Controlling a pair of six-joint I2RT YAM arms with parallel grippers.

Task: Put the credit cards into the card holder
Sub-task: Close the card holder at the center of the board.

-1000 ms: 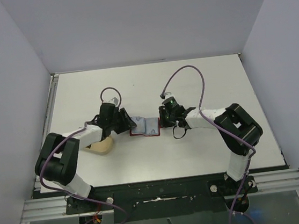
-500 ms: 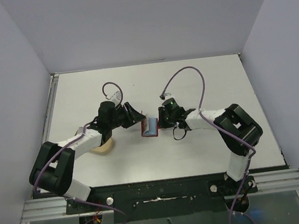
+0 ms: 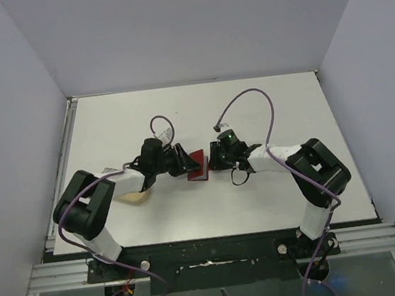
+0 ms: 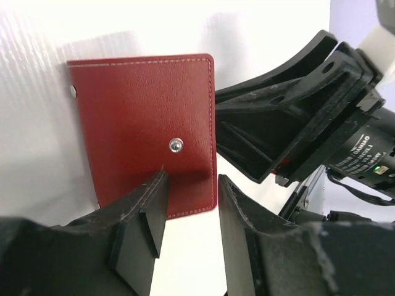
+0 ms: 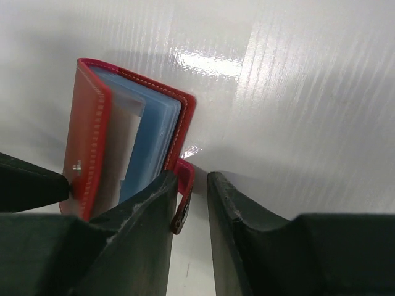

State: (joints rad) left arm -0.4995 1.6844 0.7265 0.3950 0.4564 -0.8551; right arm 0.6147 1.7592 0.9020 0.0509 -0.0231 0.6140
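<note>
The red card holder (image 3: 198, 166) stands folded almost shut on the white table between my two grippers. In the right wrist view the card holder (image 5: 89, 123) gapes slightly, and the light blue credit cards (image 5: 151, 142) sit inside it. Its snap tab (image 5: 185, 185) hangs between the fingers of my right gripper (image 5: 192, 177), touching the left finger with a gap to the right one. My left gripper (image 4: 192, 180) is open, with its left fingertip against the red outer cover (image 4: 136, 123) below the snap stud (image 4: 176, 144). From above, the left gripper (image 3: 186, 162) and right gripper (image 3: 211, 162) flank the holder.
A tan oval dish (image 3: 135, 194) lies partly under the left forearm, left of the card holder. White walls enclose the table on the left, back and right. Purple cables (image 3: 249, 99) loop above both wrists.
The card holder lay open flat a second ago. Its left flap has swung over to the right, followed by my left gripper. The right jaws have parted a little around the tab.
</note>
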